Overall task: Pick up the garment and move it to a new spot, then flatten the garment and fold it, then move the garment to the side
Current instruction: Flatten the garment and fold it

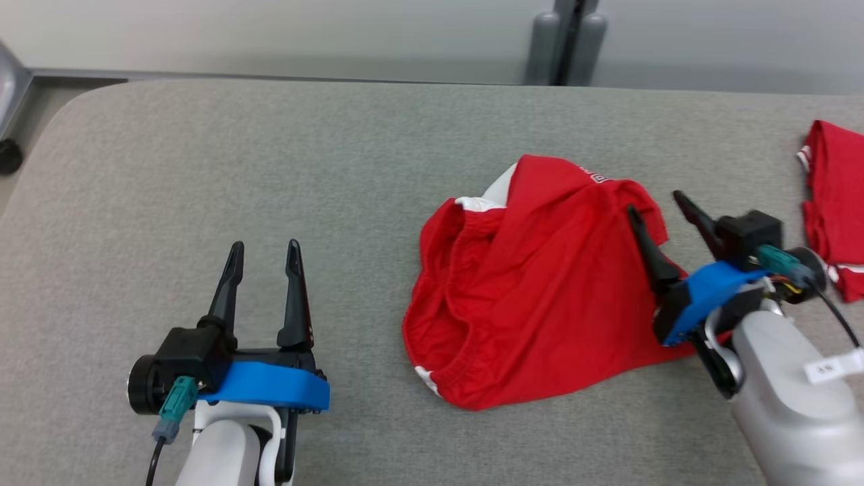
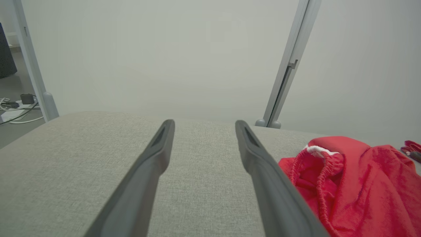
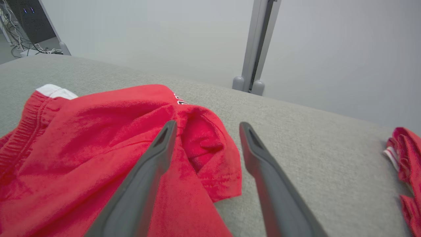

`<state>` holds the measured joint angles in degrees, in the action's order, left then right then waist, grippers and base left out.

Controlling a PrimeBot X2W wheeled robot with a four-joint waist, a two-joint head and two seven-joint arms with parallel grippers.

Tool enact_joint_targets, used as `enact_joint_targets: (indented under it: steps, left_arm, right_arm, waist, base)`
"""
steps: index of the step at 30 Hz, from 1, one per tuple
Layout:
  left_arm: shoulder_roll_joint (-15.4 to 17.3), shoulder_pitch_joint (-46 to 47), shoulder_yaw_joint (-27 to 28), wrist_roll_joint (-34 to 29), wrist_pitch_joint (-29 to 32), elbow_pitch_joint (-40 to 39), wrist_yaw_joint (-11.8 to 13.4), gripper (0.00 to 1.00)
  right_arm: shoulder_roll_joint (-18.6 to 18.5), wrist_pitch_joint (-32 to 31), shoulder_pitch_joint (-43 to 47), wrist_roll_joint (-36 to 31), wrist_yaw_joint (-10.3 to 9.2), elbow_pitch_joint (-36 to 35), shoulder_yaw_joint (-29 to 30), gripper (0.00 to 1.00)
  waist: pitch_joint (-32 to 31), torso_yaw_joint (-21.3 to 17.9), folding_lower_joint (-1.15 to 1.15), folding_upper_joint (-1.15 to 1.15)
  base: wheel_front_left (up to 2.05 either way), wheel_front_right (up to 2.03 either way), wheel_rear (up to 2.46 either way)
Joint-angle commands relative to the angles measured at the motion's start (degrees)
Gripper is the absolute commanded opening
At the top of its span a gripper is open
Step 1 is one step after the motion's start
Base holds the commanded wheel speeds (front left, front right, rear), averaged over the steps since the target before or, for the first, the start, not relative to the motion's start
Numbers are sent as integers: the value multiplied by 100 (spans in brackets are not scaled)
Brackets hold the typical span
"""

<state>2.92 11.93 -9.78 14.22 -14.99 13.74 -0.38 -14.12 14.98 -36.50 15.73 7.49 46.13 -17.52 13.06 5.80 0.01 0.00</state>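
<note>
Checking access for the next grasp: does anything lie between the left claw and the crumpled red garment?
Nothing visible does. Bare grey tabletop separates the left claw from the crumpled red garment. The right claw hangs open over the garment's right edge; a second red garment lies apart at far right.

Grey woven-fabric surface, rounded at its far-left corner. Lying directly on it: crumpled red garment with white trim and an elastic waistband, right of centre. Second red cloth, well apart, at the right edge.

Right gripper spread — over red garment, grey tabletop
</note>
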Motion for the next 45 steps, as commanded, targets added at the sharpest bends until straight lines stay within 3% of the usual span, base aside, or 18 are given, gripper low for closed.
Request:
enact_joint_targets:
  steps: [1, 7, 13, 21, 27, 33, 45]
  left_arm:
    - [-4, -42, 36, -41, -27, -9, -19, 100]
    - [4, -251, 242, -209, -27, 53, -125, 100]
    - [8, -417, 344, -340, -27, 111, -227, 100]
    - [4, -496, 405, -421, -27, 135, -310, 100]
    - [2, -518, 300, -535, -27, 136, -406, 100]
    - [125, -597, -57, -678, -27, 243, -570, 100]
    - [807, -750, -1368, -711, 246, 504, -717, 100]
  right_arm:
    - [-69, 21, 122, 1, 1, -129, 68, 100]
    - [-94, 21, 1201, -81, 1, -1584, 813, 100]
    - [320, 21, 2237, -304, 1, -2808, 1510, 100]
    - [824, -4, 3209, -704, 1, -3590, 1904, 100]
    - [836, -112, 3367, -815, 1, -3587, 2042, 100]
    - [637, -159, 3343, -869, 1, -3111, 2144, 100]
    - [438, -58, 2982, -868, 1, -1846, 1918, 100]
  waist:
    - [-95, -112, -1, 0]
    - [-273, -411, -1, 0]
    - [-427, -530, -1, 0]
    - [-498, -538, -1, 0]
    - [-491, -544, -1, 0]
    - [-493, -516, -1, 0]
    - [-318, -489, -1, 0]
  base:
    - [0, 0, 0]
    - [0, 0, 0]
    - [0, 0, 0]
    - [0, 0, 0]
    - [0, 0, 0]
    - [0, 0, 0]
    - [0, 0, 0]
